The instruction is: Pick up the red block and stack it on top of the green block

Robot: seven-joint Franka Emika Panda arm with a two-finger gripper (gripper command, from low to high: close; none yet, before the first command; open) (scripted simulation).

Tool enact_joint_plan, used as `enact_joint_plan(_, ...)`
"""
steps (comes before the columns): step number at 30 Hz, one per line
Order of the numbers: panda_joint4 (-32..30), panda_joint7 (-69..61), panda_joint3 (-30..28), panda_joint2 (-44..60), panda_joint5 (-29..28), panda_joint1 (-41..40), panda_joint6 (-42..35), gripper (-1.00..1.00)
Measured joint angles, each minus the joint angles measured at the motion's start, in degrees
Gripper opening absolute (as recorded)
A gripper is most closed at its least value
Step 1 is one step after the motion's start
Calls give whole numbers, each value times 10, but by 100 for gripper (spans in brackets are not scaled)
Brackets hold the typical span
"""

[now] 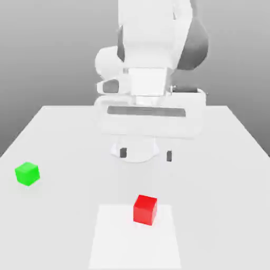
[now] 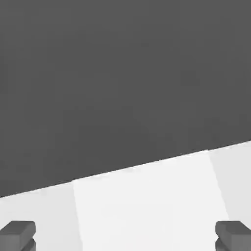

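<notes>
1. pale tabletop (image 1: 211,184) under a grey backdrop, with a whiter patch (image 1: 132,248) toward the near edge.
2. red block (image 1: 145,210) sits on that patch, by its far edge, slightly turned.
3. jaws hang above the tabletop, spread apart with nothing between them.
4. from the exterior view, the block lies below the jaws, almost in line sideways; i'd say the reach is mostly downward, forward distance unclear.
5. green block (image 1: 27,173) waits well off to the exterior view's left.
</notes>
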Motion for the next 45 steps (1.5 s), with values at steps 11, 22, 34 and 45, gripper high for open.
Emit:
enact_joint_plan(11, -33, 86, -41, 234, -66, 31, 185, -100)
enact_joint_plan(22, -45, 56, -20, 145, -23, 23, 110, -100)
enact_joint_plan(34, -28, -110, -159, 65, -43, -122, 18, -100)
enact_joint_plan(45, 4, -297, -347, 49, -90, -291, -28, -100)
